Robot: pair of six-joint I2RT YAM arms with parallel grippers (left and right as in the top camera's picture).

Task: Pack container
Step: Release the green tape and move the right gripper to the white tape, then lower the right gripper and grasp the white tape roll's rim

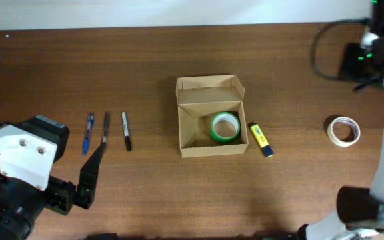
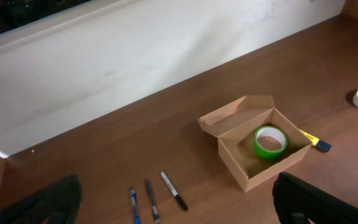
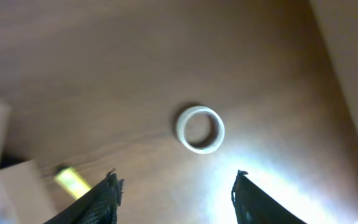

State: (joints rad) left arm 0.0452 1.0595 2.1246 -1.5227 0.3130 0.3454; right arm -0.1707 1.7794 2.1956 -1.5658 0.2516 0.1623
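Observation:
The container (image 1: 213,151) is a tan cardboard box standing mid-table, its flap lid (image 1: 210,83) folded back. Inside it, at the right, lies a green tape roll (image 1: 225,127). A yellow highlighter (image 1: 260,139) rests on the table just right of the box. Farther right lies a white tape roll (image 1: 344,131). My right gripper (image 3: 176,185) hangs open and empty above the table, with the white tape roll (image 3: 200,129) ahead of its fingertips. My left gripper (image 2: 179,208) stands wide open and empty at the near left, looking over the container (image 2: 235,165).
Three pens lie side by side left of the box: a blue pen (image 1: 87,133), a dark pen (image 1: 105,130) and a black marker (image 1: 126,130). A white wall borders the table's far edge. Cables and the right arm's gripper and wrist occupy the far right corner.

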